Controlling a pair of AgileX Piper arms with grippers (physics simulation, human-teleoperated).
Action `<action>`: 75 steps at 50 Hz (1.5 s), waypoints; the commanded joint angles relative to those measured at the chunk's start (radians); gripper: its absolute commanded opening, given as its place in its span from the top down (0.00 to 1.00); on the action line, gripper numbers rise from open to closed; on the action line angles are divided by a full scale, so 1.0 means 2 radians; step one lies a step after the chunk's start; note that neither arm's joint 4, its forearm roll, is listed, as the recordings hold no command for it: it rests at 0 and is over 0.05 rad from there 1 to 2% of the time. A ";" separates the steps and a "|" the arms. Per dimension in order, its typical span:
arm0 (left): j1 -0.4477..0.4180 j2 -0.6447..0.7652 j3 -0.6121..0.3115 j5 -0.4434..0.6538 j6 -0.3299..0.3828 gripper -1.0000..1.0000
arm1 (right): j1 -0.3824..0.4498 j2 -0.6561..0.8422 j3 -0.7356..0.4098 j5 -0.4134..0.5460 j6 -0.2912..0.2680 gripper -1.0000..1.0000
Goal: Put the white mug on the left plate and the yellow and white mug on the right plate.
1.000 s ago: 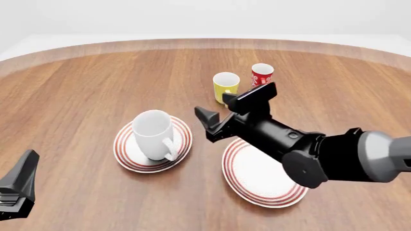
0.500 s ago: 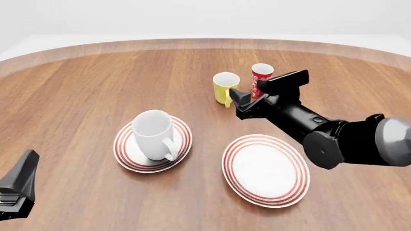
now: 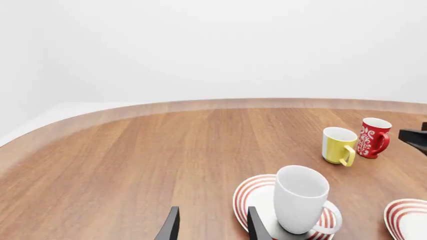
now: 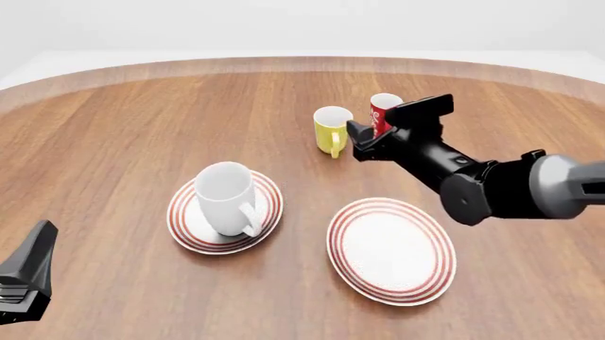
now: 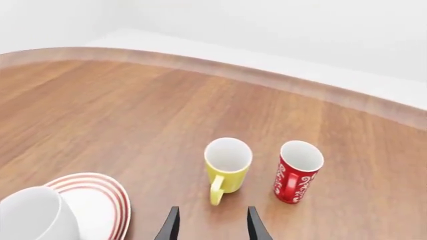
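The white mug (image 4: 225, 198) stands upright on the left plate (image 4: 184, 221); both also show in the left wrist view, mug (image 3: 300, 200) and plate (image 3: 250, 197). The right plate (image 4: 390, 249) is bare. The yellow and white mug (image 4: 332, 129) stands upright on the table beyond the plates, its handle toward the near side. My right gripper (image 4: 364, 139) is open and empty, just right of this mug and not touching it; in the right wrist view the mug (image 5: 227, 169) lies ahead of the spread fingers (image 5: 172, 225). My left gripper (image 4: 24, 278) is open and empty at the near left.
A slim red mug with white pattern (image 4: 384, 108) stands just right of the yellow mug, partly behind my right gripper; it also shows in the right wrist view (image 5: 297, 172). The rectangular wooden table's far edge (image 4: 302, 62) runs straight behind the mugs.
My right gripper has moved from between the two plates away and to the right, up to the yellow mug's right side. The left arm and all mugs have not moved.
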 commanded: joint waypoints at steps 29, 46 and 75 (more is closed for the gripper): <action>0.000 0.000 0.000 0.000 0.000 0.00 | -0.015 0.103 -0.091 0.005 0.002 0.00; 0.000 0.000 0.000 0.000 0.000 0.00 | -0.009 0.140 -0.119 0.001 0.004 0.00; 0.000 0.000 0.000 0.000 0.000 0.00 | -0.011 0.198 -0.153 -0.005 0.008 0.00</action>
